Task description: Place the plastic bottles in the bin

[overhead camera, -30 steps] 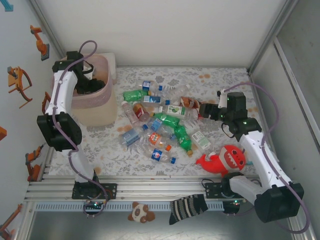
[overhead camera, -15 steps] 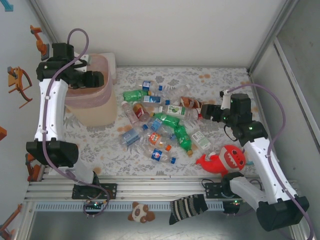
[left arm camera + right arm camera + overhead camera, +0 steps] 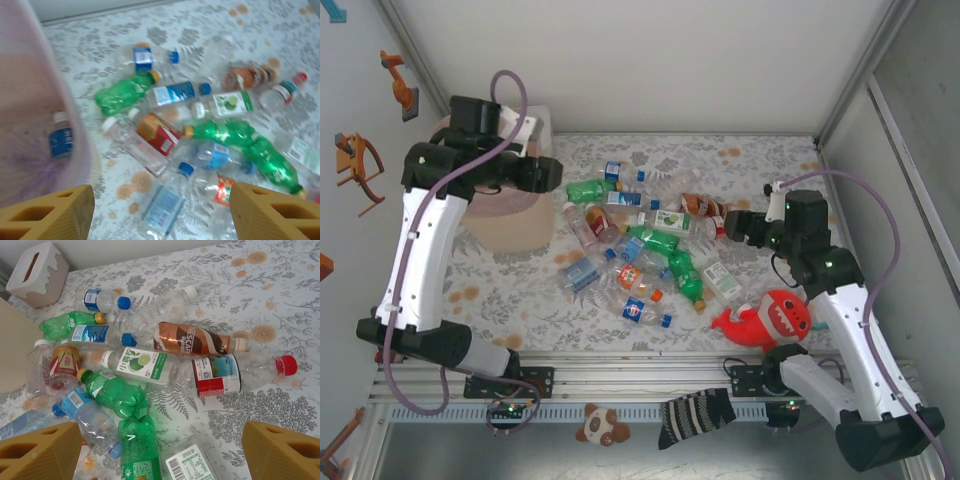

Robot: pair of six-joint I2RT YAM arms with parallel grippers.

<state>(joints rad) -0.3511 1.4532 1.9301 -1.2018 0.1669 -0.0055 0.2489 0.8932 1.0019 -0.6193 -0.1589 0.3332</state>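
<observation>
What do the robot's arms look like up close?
The left arm and right arm are white tubes joined by chunky black blocks, bolted to a metal rail. A thin purple cable loops along each. The fingers are blocky orange-yellow wedges with hollow cut-outs.

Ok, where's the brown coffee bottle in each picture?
Top external: the brown bottle is a bit right of centre, in the upper half.
Left wrist: upper right.
Right wrist: near the centre.
Shared landmark: the lime-label bottle lies right beside it.
</observation>
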